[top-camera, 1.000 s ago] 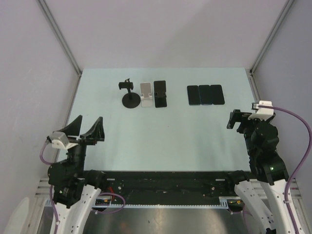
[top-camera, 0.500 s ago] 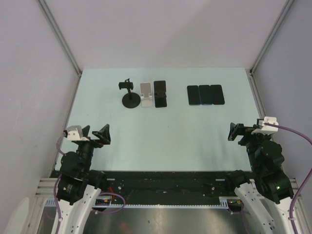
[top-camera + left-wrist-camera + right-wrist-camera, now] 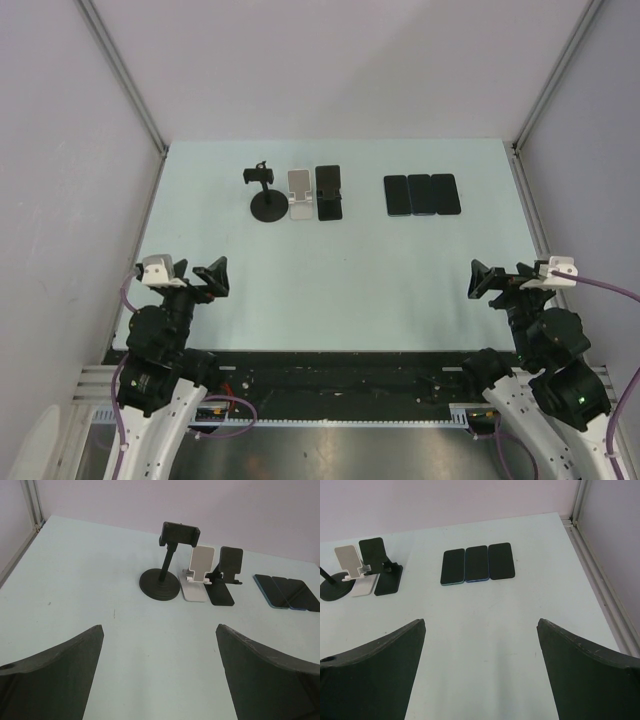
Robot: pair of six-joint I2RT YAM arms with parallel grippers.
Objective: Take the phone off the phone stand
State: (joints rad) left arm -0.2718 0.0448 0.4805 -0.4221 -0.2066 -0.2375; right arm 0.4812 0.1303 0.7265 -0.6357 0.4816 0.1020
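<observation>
The left arm has sunk and the right arm has pulled back toward its base since the earlier views, so the left gripper (image 3: pixel 195 272) and right gripper (image 3: pixel 497 277) now hang over the near edge of the table (image 3: pixel 350 270), each with its fingers spread wide and holding nothing. Three phones (image 3: pixel 419 194) lie flat, side by side and touching, on the far right part of the table, well apart from the row of stands to their left: a round-base clamp stand (image 3: pixel 266 200), a white folding stand (image 3: pixel 299 193) and a black folding stand (image 3: pixel 328 193). The clamp and the white stand are bare; the black one looks bare too, though a dark phone against its dark plate would be hard to tell. On that showing the removal seems already done. The phones are thin, dark, glossy slabs with rounded corners, the left and middle ones showing a bluish rim in the right wrist view. Each should be stiff, fairly light, slick-faced and breakable, best pinched across its long edges rather than on the glass.
</observation>
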